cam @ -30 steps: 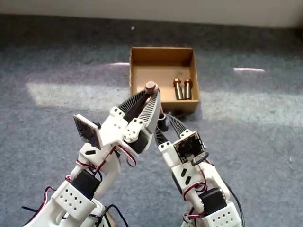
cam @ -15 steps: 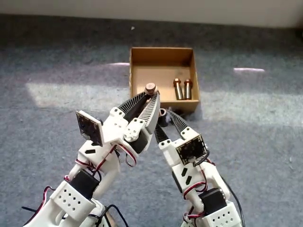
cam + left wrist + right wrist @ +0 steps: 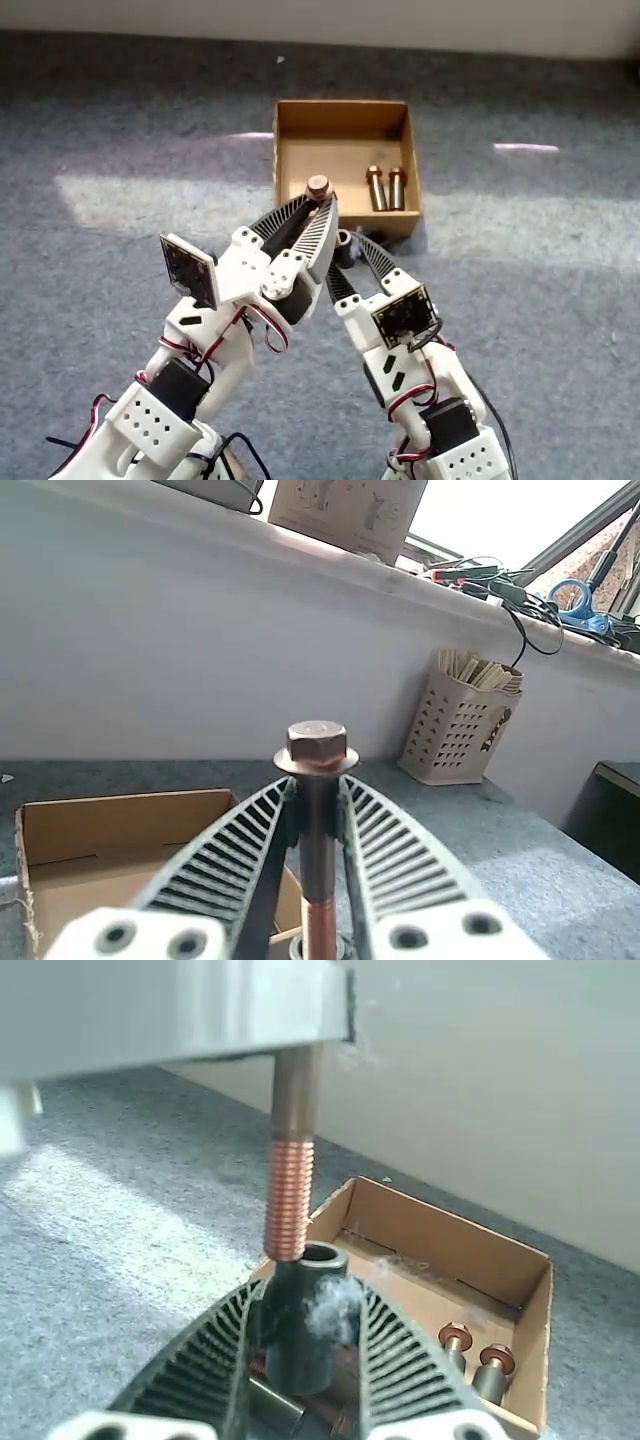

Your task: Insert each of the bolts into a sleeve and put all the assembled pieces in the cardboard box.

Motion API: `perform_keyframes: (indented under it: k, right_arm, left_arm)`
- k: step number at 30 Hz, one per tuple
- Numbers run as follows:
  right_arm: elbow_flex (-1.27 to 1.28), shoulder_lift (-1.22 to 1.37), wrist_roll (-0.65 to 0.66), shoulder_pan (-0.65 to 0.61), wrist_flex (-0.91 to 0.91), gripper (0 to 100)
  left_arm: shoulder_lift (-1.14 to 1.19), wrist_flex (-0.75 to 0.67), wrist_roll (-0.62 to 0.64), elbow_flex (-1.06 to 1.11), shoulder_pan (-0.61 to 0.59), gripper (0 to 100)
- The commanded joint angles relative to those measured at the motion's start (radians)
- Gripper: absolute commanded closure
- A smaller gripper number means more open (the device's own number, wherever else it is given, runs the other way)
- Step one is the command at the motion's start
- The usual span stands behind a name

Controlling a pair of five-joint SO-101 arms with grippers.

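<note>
My left gripper (image 3: 318, 215) is shut on a copper-coloured bolt (image 3: 318, 186), held upright with its hex head on top just in front of the cardboard box (image 3: 340, 104). In the left wrist view the bolt (image 3: 317, 810) stands between the ribbed fingers (image 3: 235, 870). My right gripper (image 3: 347, 250) is shut on a dark sleeve (image 3: 345, 243) right beside it. In the right wrist view the bolt's threaded end (image 3: 287, 1210) touches the rim of the sleeve (image 3: 305, 1325) at its open mouth. Two assembled pieces (image 3: 386, 187) lie in the box.
Grey carpet surrounds the box on every side. In the right wrist view, another dark sleeve (image 3: 275, 1405) lies on the carpet below the held one. A perforated beige holder (image 3: 455, 730) stands far off by the wall.
My right gripper has carried the sleeve a little farther toward the box, bringing it up under the bolt's tip. The left arm has barely moved.
</note>
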Motion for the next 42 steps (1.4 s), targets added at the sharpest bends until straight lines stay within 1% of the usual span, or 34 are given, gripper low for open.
perform_keyframes:
  k: [1, 4, 12, 25, 28, 35, 39, 42]
  right_arm:
    - [0.122, -0.018, 0.009, -0.012, -0.035, 99.3]
    - [0.122, -0.018, 0.009, -0.010, -0.035, 99.3]
    - [0.122, -0.018, 0.009, -0.008, -0.033, 99.3]
    - [0.122, -0.018, 0.009, -0.008, -0.033, 99.3]
    - [0.122, -0.018, 0.009, -0.008, -0.033, 99.3]
    - [0.122, -0.018, 0.009, 0.005, -0.036, 99.3]
    - [0.122, -0.018, 0.009, 0.050, -0.039, 99.3]
    - [0.124, -0.018, 0.009, 0.059, -0.039, 99.3]
  left_arm:
    - [-0.016, 0.002, 0.014, -0.054, 0.016, 100]
    - [-0.016, -0.005, 0.014, -0.056, 0.015, 100]
    - [-0.016, -0.133, 0.011, -0.002, 0.007, 100]
    - [-0.010, -0.130, 0.008, -0.001, 0.008, 100]
    - [0.062, -0.137, 0.006, -0.010, 0.013, 100]
    - [0.320, -0.170, 0.006, -0.085, 0.007, 100]
    - [0.317, -0.178, 0.006, -0.079, 0.015, 100]
    - [0.282, -0.172, 0.006, -0.076, 0.028, 100]
